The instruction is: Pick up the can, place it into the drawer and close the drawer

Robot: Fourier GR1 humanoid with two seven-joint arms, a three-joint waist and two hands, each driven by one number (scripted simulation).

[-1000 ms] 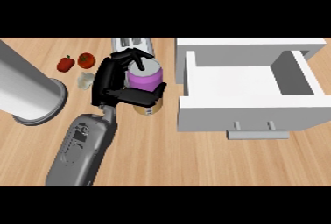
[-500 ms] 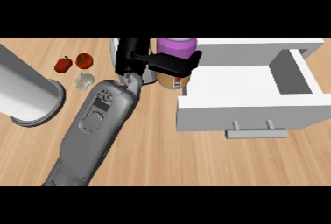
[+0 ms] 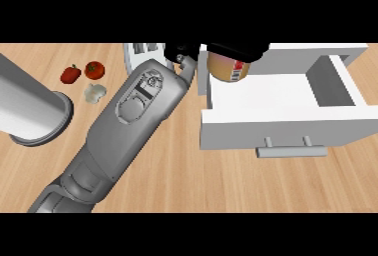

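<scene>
A grey forearm (image 3: 122, 135) comes in from the lower left of the head view and runs up across the wooden surface (image 3: 221, 185) toward the drawer (image 3: 277, 107). From its position it cannot be told for certain which arm it is; it is taken here as the left.

The drawer stands pulled open, white, with its handle (image 3: 290, 151) on the near front panel facing the lower edge of the view. Its inner floor shows bare between the side walls.

At the far end of the forearm, the left hand (image 3: 225, 51) sits over the drawer's far left corner. Its black fingers are curled round the top of the can (image 3: 227, 68), which hangs below the hand. The can's tan body with a small label shows beneath the fingers, and it lies just over the drawer's left wall, at the edge of the open compartment. Whether it touches the wall cannot be told.

Left of the drawer, well apart from it, stands a large grey cylinder (image 3: 29, 107). Farther back lie a pale garlic bulb (image 3: 94, 93) and two red items (image 3: 83, 72), a pepper and a tomato by their look.
</scene>
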